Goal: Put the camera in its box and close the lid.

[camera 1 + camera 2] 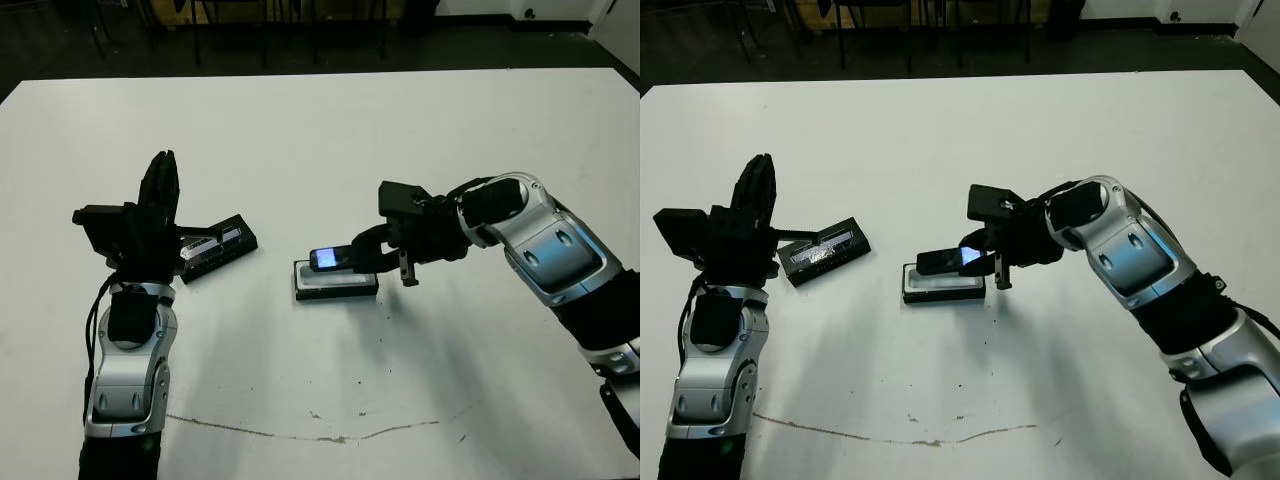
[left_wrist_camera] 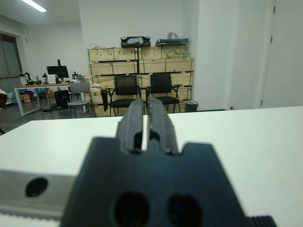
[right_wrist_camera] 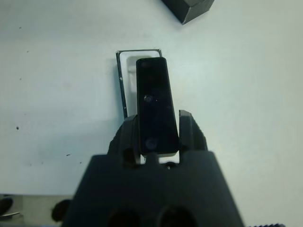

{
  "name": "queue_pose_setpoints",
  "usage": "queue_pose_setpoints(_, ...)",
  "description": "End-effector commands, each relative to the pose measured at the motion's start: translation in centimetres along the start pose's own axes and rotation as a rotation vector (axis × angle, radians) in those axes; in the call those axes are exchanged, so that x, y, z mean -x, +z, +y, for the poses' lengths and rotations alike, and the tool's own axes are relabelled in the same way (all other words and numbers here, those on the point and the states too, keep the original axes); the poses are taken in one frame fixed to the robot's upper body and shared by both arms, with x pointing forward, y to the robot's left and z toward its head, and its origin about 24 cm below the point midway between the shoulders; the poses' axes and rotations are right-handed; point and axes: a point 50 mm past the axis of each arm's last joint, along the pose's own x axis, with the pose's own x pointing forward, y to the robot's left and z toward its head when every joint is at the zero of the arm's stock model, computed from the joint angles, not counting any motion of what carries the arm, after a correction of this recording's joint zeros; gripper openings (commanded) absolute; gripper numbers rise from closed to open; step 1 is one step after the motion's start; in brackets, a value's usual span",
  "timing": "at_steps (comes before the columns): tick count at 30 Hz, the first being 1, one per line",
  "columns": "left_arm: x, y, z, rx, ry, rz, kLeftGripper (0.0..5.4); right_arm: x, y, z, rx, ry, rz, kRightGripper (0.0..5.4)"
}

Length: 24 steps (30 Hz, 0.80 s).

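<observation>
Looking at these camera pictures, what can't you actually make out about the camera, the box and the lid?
- Box interior: the camera and right gripper cover most of it in every view.
- Whether the camera touches the box: unclear.
- Lid: near end hidden behind the left gripper; in the right wrist view the top edge cuts it off.

text on slim black camera (image 3: 156, 106): none readable
silvery strip on flat black lid (image 1: 215, 245): too blurry
labels elsewhere: nothing legible

An office-like workroom: desk with monitor (image 2: 60, 72), chairs (image 2: 126, 92), stacked wooden crates (image 2: 142, 61).
</observation>
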Motion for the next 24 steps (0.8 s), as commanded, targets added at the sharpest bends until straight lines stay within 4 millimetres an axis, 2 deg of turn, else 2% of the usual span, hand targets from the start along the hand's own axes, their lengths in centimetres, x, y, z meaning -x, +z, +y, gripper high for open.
queue_pose_setpoints(1, 0.5, -0.8, 0.2, -0.005, 0.01, 0.05, 0.0, -0.1, 0.4, -0.2, 0.022, 0.032, 0.008, 0.67)
queue_pose_setpoints(24, 0.6, -1.0, 0.2, -0.006, 0.015, 0.053, 0.0, -2.0, -0.1, -0.1, 0.054, 0.039, 0.006, 0.67)
